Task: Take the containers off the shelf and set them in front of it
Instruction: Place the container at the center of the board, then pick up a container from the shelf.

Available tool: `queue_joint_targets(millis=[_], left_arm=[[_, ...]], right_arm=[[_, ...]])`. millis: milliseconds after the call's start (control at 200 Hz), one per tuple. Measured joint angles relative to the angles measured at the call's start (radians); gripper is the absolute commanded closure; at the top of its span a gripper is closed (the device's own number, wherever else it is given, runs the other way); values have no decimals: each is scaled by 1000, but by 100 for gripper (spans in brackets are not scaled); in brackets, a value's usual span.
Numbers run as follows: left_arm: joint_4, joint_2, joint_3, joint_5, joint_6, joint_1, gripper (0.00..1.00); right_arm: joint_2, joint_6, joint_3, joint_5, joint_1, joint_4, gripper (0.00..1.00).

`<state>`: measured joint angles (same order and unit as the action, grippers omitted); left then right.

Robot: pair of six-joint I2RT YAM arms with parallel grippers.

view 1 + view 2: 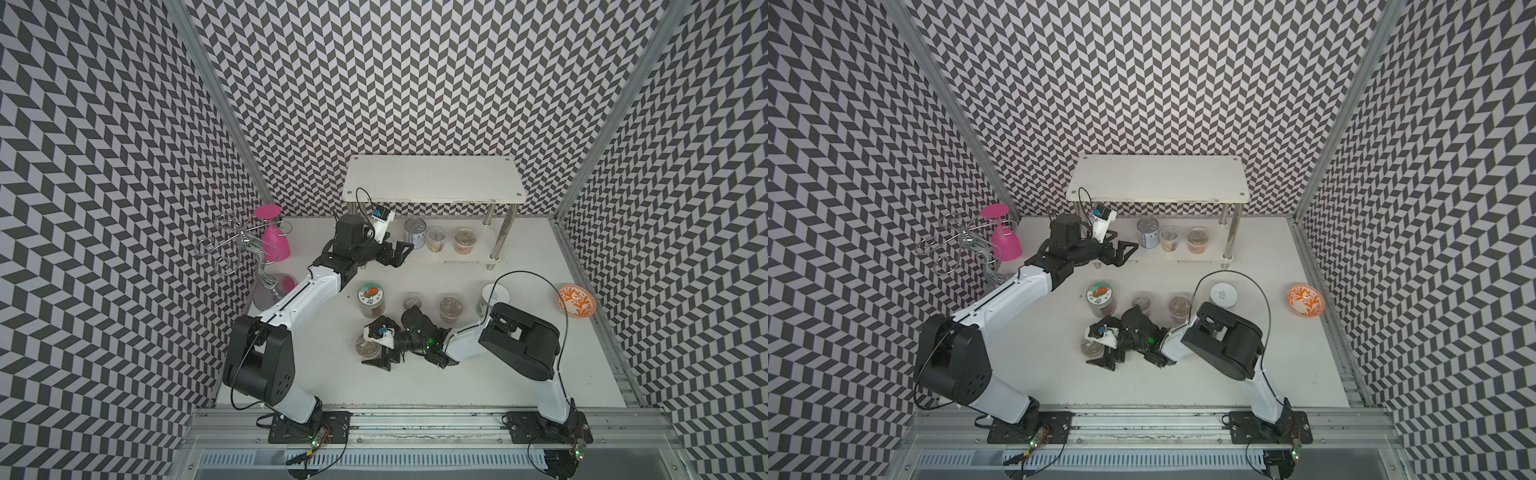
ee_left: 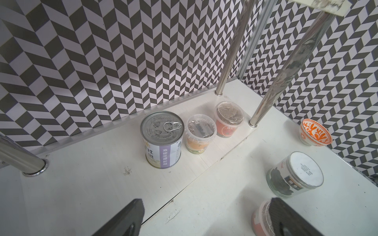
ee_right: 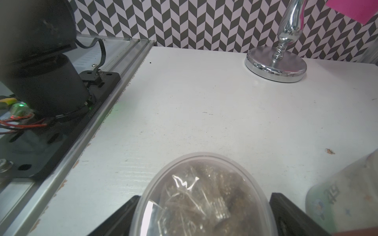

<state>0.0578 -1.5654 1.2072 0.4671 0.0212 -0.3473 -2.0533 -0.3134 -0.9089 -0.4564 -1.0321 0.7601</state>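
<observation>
Mid-frame, the left gripper [image 1: 404, 254], fingers spread, aims at the shelf's [image 1: 432, 178] can [image 1: 414, 233] to grab it; lower down, the right gripper's [image 3: 204, 212] spread fingers straddle a tub [image 1: 362, 349] parked on the table.

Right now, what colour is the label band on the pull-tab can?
Purple, with white lettering; the can shows best in the left wrist view.

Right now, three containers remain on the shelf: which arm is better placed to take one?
Left. The left end effector, open, hovers beside the pull-tab can on the shelf. The right end effector straddles a clear tub on the table in front.
</observation>
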Motion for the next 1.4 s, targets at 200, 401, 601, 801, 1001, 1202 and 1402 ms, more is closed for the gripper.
queue_joint_targets(millis=[200,401,601,801,1001,1202,1402], left_arm=[[0,0,0,2,0,1,0],[0,0,0,2,2,1,0],[0,-3,0,6,7,1,0],[-2,-8,0,12,13,1,0],[-10,-8,-7,8,32,1,0],[-59,-15,-56,-80,85,-14,0],[-122,-83,-61,-194,116,-87,0]], right_arm=[[41,4,0,11,0,-9,0],[90,-2,42,23,0,-24,0],[161,-16,106,14,-1,-37,0],[205,-19,151,18,-5,-60,0],[376,-11,218,56,3,-100,0],[608,39,294,66,120,-157,0],[818,88,315,90,264,-294,0]])
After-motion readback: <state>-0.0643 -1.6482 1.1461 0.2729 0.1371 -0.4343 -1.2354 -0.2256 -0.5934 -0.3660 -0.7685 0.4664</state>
